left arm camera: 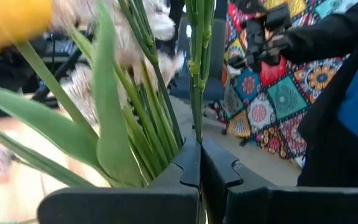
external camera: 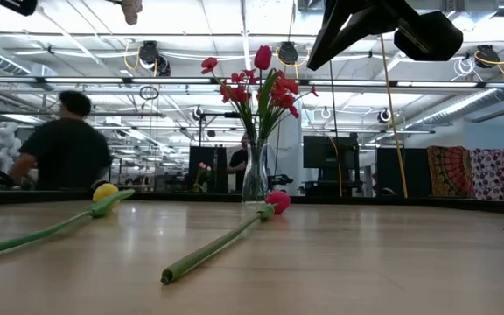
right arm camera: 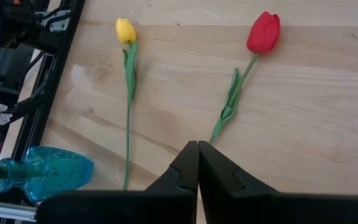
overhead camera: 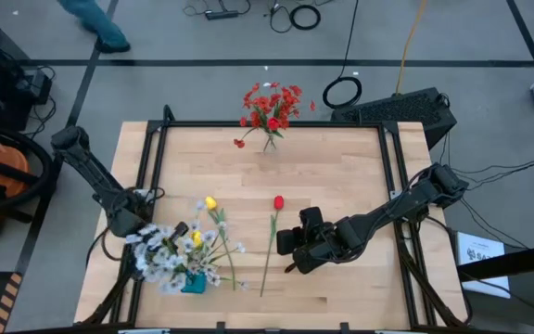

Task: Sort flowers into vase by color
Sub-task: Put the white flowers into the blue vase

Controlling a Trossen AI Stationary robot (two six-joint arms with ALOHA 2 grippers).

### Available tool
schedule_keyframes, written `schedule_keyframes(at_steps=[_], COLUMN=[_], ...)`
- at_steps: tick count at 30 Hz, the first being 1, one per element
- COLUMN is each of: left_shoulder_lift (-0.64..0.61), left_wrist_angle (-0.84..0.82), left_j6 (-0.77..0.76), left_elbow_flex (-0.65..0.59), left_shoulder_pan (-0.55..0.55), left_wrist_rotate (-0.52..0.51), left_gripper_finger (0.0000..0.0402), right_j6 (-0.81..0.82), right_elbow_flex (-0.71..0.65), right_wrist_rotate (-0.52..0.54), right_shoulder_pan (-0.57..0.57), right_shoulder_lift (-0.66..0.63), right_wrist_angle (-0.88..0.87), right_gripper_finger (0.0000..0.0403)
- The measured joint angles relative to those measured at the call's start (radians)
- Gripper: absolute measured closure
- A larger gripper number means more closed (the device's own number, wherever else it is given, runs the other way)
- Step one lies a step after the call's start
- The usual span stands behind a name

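Note:
A bunch of white sprays [overhead camera: 160, 260] with a yellow tulip [overhead camera: 196, 238] stands in a blue vase [overhead camera: 193, 283] at the table's near left. My left gripper [overhead camera: 144, 239] is level and shut among its stems [left arm camera: 148, 118]. A loose yellow tulip [right arm camera: 126, 31] and a loose red tulip [right arm camera: 263, 32] lie flat on the wood. My right gripper [right arm camera: 197, 146] hovers shut above the lower part of the red tulip's stem [right arm camera: 229, 106], touching nothing. Red flowers [overhead camera: 272, 104] stand in a clear vase [external camera: 255, 175] at the far edge. My left gripper pinches a thin green stem [left arm camera: 196, 118] of the bunch between its two fingertips, coming level from the table's left. The stem runs across the fingers. More stems and leaves [left arm camera: 114, 143] press against the outer side of one finger.
Black frame rails [overhead camera: 151, 158] run along the table's left and right sides. A person [external camera: 64, 149] moves beyond the far edge. Bare wood [overhead camera: 341, 176] lies between the clear vase and my right arm.

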Motion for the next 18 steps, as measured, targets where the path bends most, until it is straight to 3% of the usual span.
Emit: schedule_keyframes(at_steps=[9, 18], left_shoulder_lift=[0.083, 0.107], left_wrist_angle=[0.005, -0.035], left_j6=[-0.010, -0.158], left_elbow_flex=[-0.011, -0.029], left_shoulder_pan=[-0.051, -0.065], left_wrist_rotate=[-0.045, -0.076], left_gripper_finger=[0.0401, 0.0384], right_j6=[0.000, -0.022], right_elbow_flex=[0.000, 0.000], right_wrist_rotate=[0.000, -0.001], right_shoulder_pan=[0.000, 0.000], right_shoulder_lift=[0.000, 0.000], right_wrist_angle=[0.010, 0.011], right_gripper_finger=[0.0403, 0.0403])
